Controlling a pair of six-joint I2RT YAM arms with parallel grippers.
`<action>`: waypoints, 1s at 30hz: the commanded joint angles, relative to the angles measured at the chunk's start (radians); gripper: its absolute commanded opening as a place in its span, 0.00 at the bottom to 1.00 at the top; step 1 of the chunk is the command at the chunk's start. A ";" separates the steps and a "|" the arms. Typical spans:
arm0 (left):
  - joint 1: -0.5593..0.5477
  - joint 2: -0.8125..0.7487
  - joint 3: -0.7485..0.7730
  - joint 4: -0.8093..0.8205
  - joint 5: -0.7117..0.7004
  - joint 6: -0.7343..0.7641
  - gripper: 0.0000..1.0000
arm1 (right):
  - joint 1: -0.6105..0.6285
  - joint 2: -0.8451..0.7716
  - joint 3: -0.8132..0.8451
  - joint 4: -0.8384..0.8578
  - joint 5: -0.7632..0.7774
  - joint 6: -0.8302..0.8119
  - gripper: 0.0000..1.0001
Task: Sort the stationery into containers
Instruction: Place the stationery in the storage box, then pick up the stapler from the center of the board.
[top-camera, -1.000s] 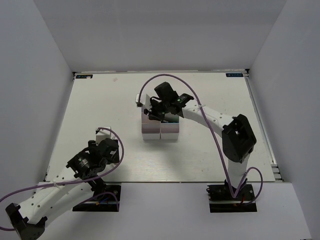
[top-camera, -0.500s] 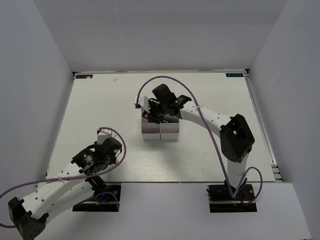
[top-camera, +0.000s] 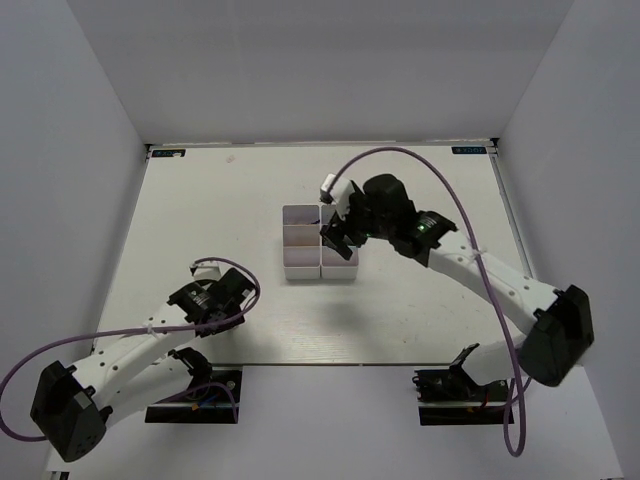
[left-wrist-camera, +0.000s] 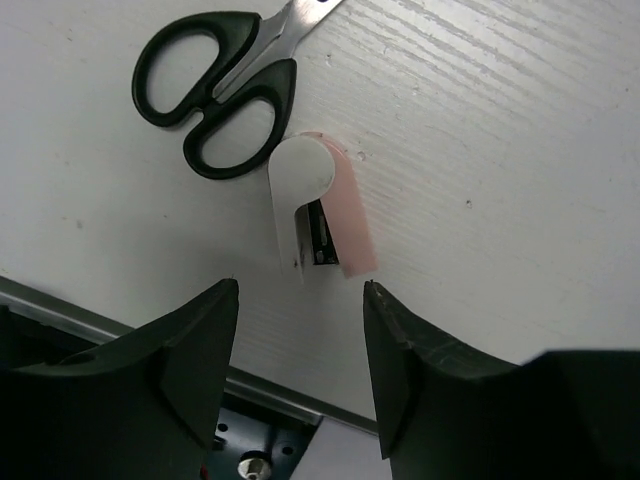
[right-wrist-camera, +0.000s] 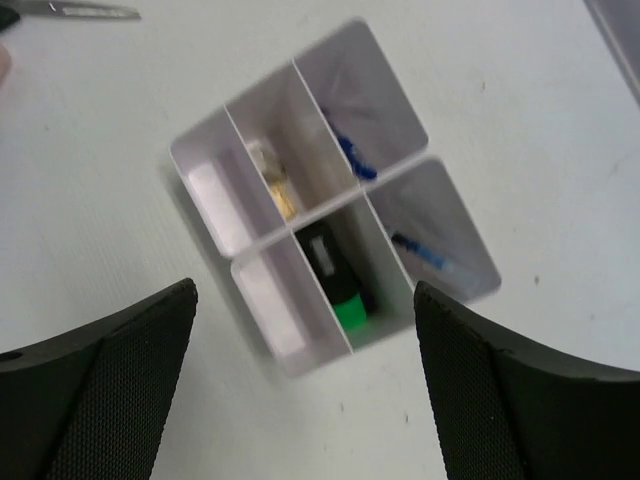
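On the white table (top-camera: 200, 200), left arm is nearer the pick: six-cell block of white square plastic bins (right-wrist-camera: 375, 95) sits under the right gripper (right-wrist-camera: 305, 292), spread wide, empty. Black-handled steel scissors (left-wrist-camera: 215, 100) lie just beyond the small pink-and-white plastic piece (left-wrist-camera: 315, 200), handle nearly touching; piece sits just ahead of the left gripper (left-wrist-camera: 298, 300), parted and empty, long axis roughly toward the wrist.

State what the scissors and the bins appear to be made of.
Scissors: the handles look like glossy black plastic, going by the soft highlights on them. The blades look like bare metal, grey and shiny. Bins: probably thin white plastic, with smooth, uniform walls.
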 joint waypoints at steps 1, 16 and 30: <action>0.076 0.010 -0.025 0.100 0.079 -0.052 0.64 | -0.043 -0.105 -0.128 0.047 0.042 0.016 0.90; 0.227 0.119 -0.105 0.281 0.226 0.012 0.56 | -0.157 -0.298 -0.402 0.077 -0.079 0.108 0.90; 0.104 0.082 0.119 0.269 0.292 0.167 0.09 | -0.217 -0.384 -0.461 0.041 -0.103 0.119 0.82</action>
